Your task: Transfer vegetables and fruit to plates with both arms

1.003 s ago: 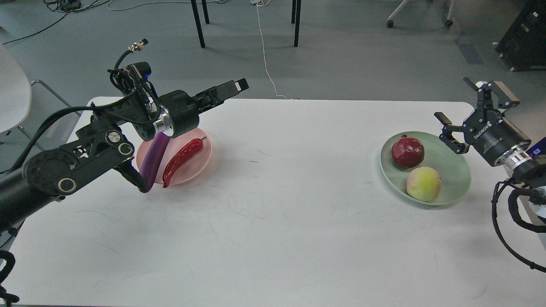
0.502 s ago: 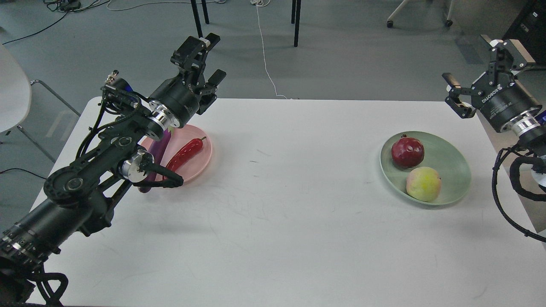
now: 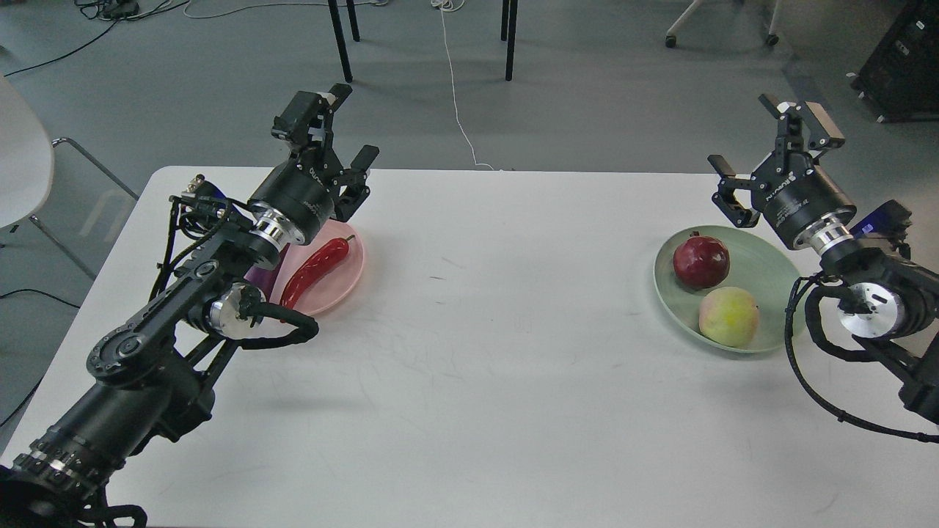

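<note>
The red chili pepper (image 3: pixel 314 268) lies on the salmon pink plate (image 3: pixel 339 277) at the table's left. The purple eggplant (image 3: pixel 261 276) lies beside it, mostly hidden behind my left arm. My left gripper (image 3: pixel 336 132) is open and empty, raised above the plate's far edge. The dark-red pomegranate (image 3: pixel 701 260) and the yellow-green fruit (image 3: pixel 728 316) sit on the pale green plate (image 3: pixel 770 282) at the right. My right gripper (image 3: pixel 770 147) is open and empty, raised above that plate's far right edge.
The white table (image 3: pixel 484 352) spans the view, with both plates near its far side. Beyond the far edge are grey floor, black chair legs (image 3: pixel 341 40), a white cable (image 3: pixel 455 88) and a white chair (image 3: pixel 22 161) at the left.
Both arms have swung and pulled back. My left gripper stayed at about the same height and turned upward. My right gripper rose, then came down and left, closer to the green plate. The food has not moved.
</note>
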